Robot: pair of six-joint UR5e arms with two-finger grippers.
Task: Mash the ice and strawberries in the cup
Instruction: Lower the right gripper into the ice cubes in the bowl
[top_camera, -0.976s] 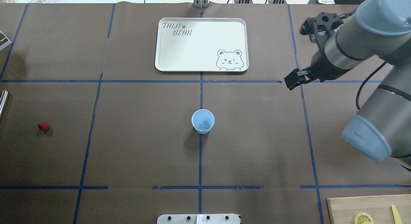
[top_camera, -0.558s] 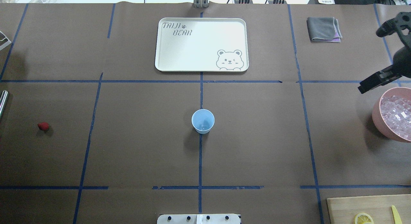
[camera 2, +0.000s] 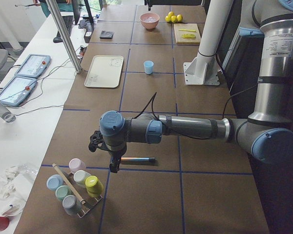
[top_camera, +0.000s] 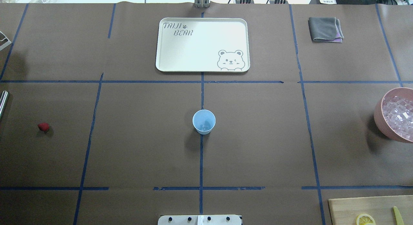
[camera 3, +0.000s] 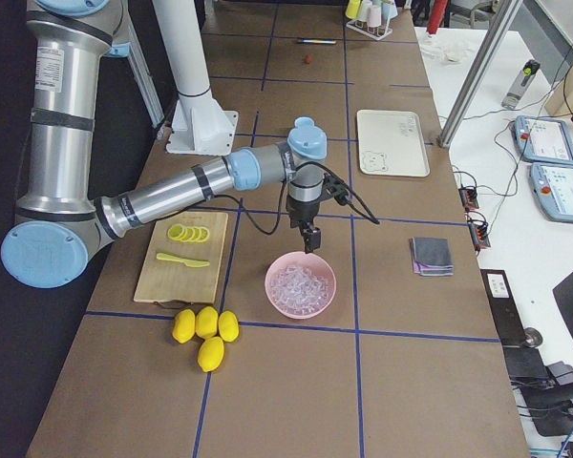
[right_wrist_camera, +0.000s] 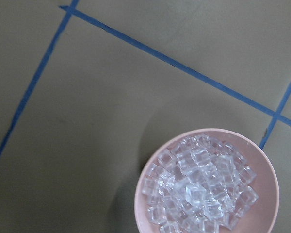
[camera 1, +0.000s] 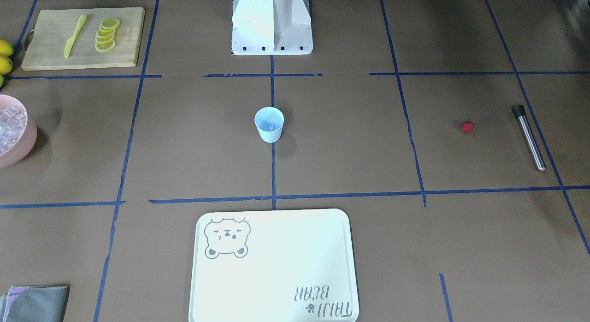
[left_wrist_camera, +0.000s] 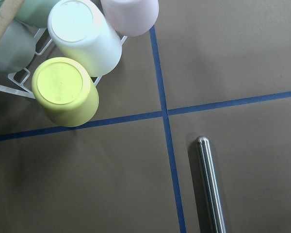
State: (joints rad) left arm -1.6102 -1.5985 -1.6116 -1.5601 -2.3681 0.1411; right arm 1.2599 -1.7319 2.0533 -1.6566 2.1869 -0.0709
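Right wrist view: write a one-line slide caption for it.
Pink bowl of ice on a brown table marked with blue tape, seen from above.

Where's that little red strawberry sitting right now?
In the overhead view the strawberry lies at the far left, on the robot's left side, near the metal rod and well away from the blue cup.

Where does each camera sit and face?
Front-facing: across the table, steeply down on the small pale-blue plastic cup; only the white base shows.
Overhead: behind the robot, forward-down; base edge only. Both share cup and cream bear-print tray.
Exterior left: left table end; large left arm's hand by the steel rod.
Exterior right: right end; right hand by the pink bowl of ice cubes.
Left wrist: down on rod; hand unseen.
Right wrist: down on bowl; hand unseen.
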